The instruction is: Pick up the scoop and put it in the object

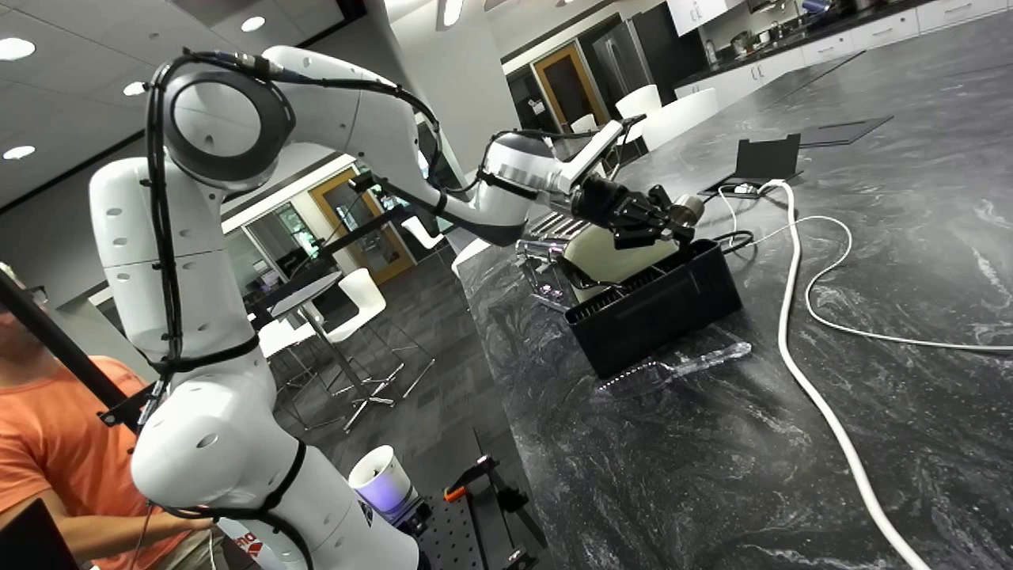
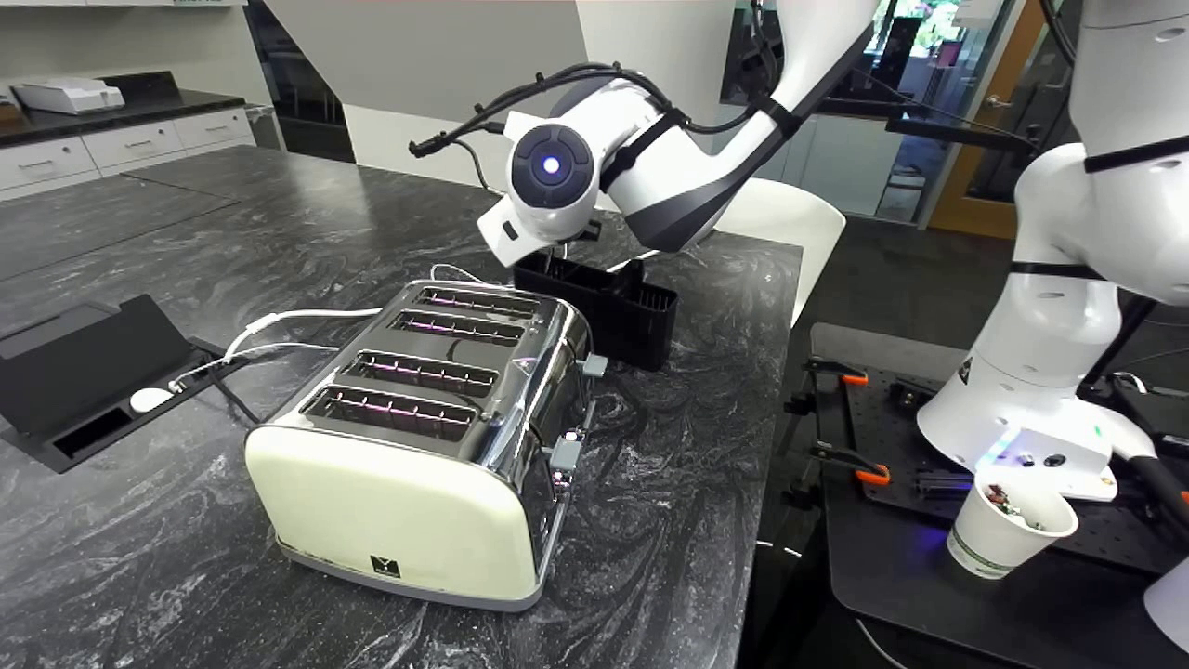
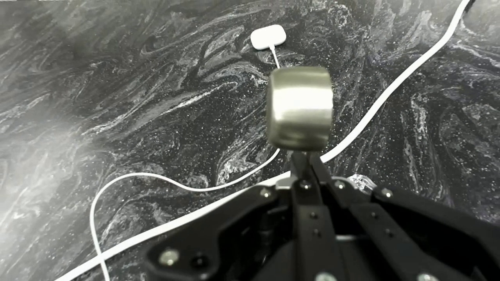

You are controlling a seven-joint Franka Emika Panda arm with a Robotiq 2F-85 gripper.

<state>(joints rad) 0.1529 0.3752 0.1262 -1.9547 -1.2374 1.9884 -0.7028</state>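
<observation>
The scoop shows in the wrist view as a short, shiny, brass-grey metal cylinder (image 3: 300,109) at the fingertips. My gripper (image 3: 306,162) is shut on its thin part, which is mostly hidden between the fingers. In an exterior view the scoop (image 1: 687,210) and my gripper (image 1: 669,226) are raised over the end of the black box (image 1: 665,321), close to its rim. The black open-topped box with ridged inner walls also stands behind the toaster in an exterior view (image 2: 641,321). There the wrist hides the scoop and most of the gripper.
A cream and chrome toaster (image 2: 399,506) stands beside the box. A clear plastic utensil (image 1: 684,366) lies before the box. White cables (image 1: 807,380) run along the counter to an open table outlet (image 1: 766,158). A small white plug-like piece (image 3: 268,37) lies ahead.
</observation>
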